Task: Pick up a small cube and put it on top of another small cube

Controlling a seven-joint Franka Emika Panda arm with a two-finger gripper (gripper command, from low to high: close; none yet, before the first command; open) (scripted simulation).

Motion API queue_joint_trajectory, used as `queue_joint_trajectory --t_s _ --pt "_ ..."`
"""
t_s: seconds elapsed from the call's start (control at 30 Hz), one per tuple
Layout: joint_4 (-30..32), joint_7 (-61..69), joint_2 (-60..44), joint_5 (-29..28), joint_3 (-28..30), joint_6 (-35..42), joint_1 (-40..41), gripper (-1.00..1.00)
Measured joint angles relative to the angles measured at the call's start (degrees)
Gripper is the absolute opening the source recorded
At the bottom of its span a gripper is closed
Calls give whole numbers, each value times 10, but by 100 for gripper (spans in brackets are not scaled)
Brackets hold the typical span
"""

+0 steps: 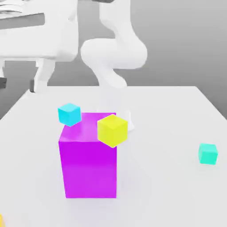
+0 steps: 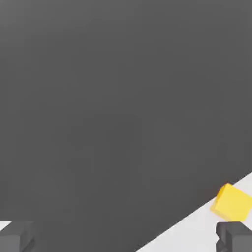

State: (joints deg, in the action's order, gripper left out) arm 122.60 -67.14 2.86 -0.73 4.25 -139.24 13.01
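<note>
A small cyan cube (image 1: 69, 114) shows by the upper left corner of a tall magenta block (image 1: 88, 157). A small yellow cube (image 1: 112, 130) overlaps that block's upper right corner; I cannot tell whether it rests on anything. A small teal cube (image 1: 207, 154) lies on the white table (image 1: 168, 190) toward the exterior view's right. My gripper (image 1: 17, 84) hangs high above the table's near left edge, well away from these cubes. In the hand view its fingertips (image 2: 235, 237) stand wide apart, so the gripper (image 2: 126, 238) is open with nothing between them, and a yellow cube (image 2: 231, 203) sits near the table's edge.
The arm's white base and links (image 1: 113, 57) rise behind the magenta block. A sliver of something yellow (image 1: 1, 219) shows at the exterior view's lower left corner. Dark floor (image 2: 123, 108) lies beyond the table edge.
</note>
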Motion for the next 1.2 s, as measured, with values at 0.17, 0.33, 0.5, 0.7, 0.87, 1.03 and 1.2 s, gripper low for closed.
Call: queue_joint_trajectory --t_s 0.17,0.33,0.5,0.7,0.87,1.03,1.2 --pt "-22 -40 -104 16 14 -18 27 0" --pt "-45 -72 -209 42 30 -36 49 0" --pt "-67 -97 -314 75 39 -56 77 0" --pt "-86 -92 -393 92 28 -109 90 -100" --pt "-86 -91 -395 93 28 -110 90 -100" --pt "-60 -94 -306 76 41 -47 70 -100" --pt "-11 -71 -200 45 25 7 39 -100"
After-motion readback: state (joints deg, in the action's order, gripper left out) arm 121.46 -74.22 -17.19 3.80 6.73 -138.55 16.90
